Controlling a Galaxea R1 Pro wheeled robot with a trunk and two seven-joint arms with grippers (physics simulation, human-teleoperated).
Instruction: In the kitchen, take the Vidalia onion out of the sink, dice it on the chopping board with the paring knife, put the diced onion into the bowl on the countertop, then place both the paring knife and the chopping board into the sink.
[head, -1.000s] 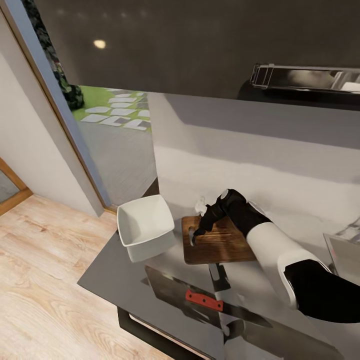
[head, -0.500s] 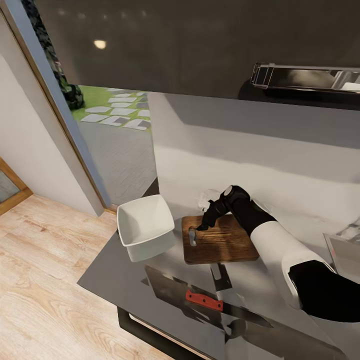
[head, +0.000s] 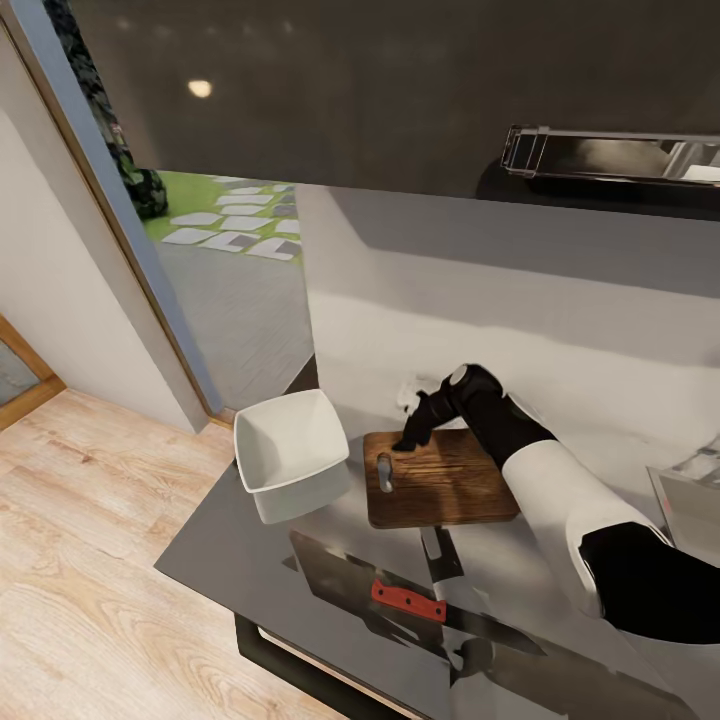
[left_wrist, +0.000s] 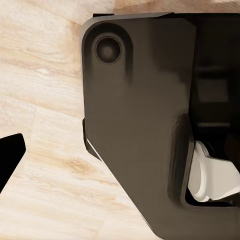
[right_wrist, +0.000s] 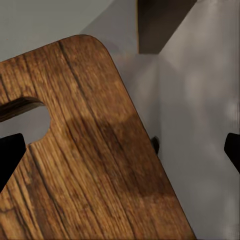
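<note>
One wooden slab under the right pincer (head: 406, 441): the chopping board (head: 440, 482), flat on the glossy bench (head: 225, 560), slot-shaped handle hole toward the bowl (head: 292, 452). Hangs over the board's far corner at the handle end, tips pointing down, apparently clear of the wood. From the right wrist, right pincer (right_wrist: 120, 152) spread wide, one dark fingertip at each edge of the picture, nothing between but board (right_wrist: 85, 165) and grey bench. Left pincer: a dark tip seen from the left wrist over the wooden floor, out at the picture's edge, so apparently apart.

Probably stiff and fairly heavy for its thickness, with nothing to crush or spill. Lies flush, so no pinch from straight above; better to take the rim at the slot or the rounded corner, one finger through or under the edge, or to slide it past the bench's edge first. Likely to swing and slip if held by one corner alone.

Paring knife (head: 408, 601) nearer the front edge, apart from the board: light, slim, easy to skid on the gloss. Best taken across the red handle, away from the blade.
</note>
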